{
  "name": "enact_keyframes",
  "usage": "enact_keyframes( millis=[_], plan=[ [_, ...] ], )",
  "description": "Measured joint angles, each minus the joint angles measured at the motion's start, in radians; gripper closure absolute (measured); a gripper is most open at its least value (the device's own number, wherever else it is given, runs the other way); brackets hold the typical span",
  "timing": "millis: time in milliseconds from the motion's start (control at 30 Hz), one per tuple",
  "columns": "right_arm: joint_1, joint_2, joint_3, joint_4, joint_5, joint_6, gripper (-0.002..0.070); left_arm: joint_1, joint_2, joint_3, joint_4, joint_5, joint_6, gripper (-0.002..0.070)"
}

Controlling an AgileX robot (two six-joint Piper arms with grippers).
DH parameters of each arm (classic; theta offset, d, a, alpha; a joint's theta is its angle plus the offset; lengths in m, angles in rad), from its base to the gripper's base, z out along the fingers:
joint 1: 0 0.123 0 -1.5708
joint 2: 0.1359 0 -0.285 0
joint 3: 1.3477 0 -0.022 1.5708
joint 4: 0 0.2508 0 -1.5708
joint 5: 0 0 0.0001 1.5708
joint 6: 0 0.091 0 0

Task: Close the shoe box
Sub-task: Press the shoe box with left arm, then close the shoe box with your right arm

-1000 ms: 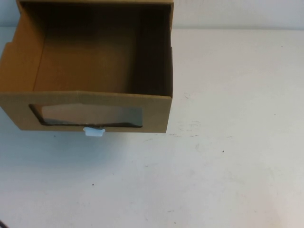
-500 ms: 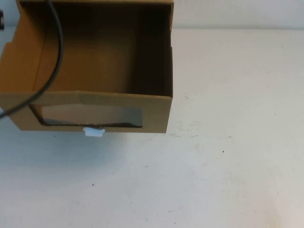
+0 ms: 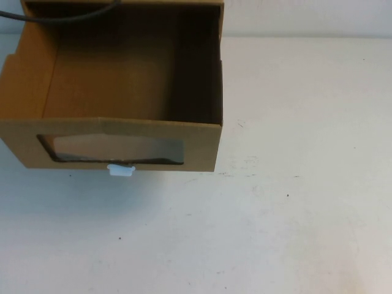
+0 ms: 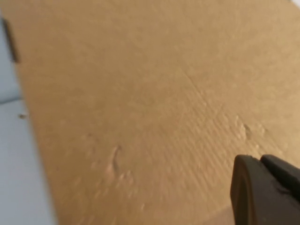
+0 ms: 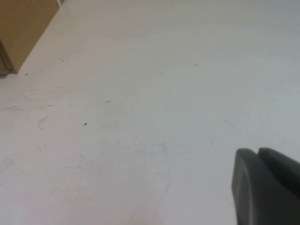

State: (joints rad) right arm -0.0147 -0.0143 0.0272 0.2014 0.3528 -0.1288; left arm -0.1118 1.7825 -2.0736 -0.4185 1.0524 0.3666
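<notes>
The shoe box (image 3: 202,144) is brown cardboard and sits at the table's far left, its lid standing open and its inside bare. Its front has a dark window (image 3: 116,149) with a small white pull tab (image 3: 120,169) under it. Neither gripper shows in the high view; only a black cable (image 3: 61,17) crosses the box's far left corner. In the left wrist view my left gripper (image 4: 259,158) is shut, close over a cardboard face of the box (image 4: 140,103). My right gripper (image 5: 257,151) is shut over bare table, the box's corner (image 5: 23,28) far from it.
The white table (image 3: 294,184) stretches to the right of and in front of the box, with only small specks and scuffs on it. A pale wall runs along the back edge.
The black cable came into view, hung across the box's left side, and now lies along its far left corner. The box has not moved.
</notes>
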Motion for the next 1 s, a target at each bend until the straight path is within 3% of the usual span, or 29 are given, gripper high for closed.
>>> enact_keyframes(
  millis=[200, 500, 833, 1000],
  plan=[
    [0.0, 0.0, 0.0, 0.0, 0.0, 0.0, 0.0687, -0.047, 0.107, -0.045, 0.022, 0.009, 0.0, 0.068],
    [0.0, 0.0, 0.0, 0.008, 0.0, 0.0, 0.0687, -0.05, 0.135, -0.053, 0.019, 0.001, 0.006, 0.068],
    [0.0, 0.0, 0.0, 0.534, -0.189, 0.002, 0.0687, -0.05, 0.136, -0.053, 0.019, 0.001, 0.006, 0.068],
    [0.0, 0.0, 0.0, 0.681, -0.247, -0.011, 0.0687, -0.05, 0.136, -0.053, 0.019, 0.001, 0.006, 0.068]
  ],
)
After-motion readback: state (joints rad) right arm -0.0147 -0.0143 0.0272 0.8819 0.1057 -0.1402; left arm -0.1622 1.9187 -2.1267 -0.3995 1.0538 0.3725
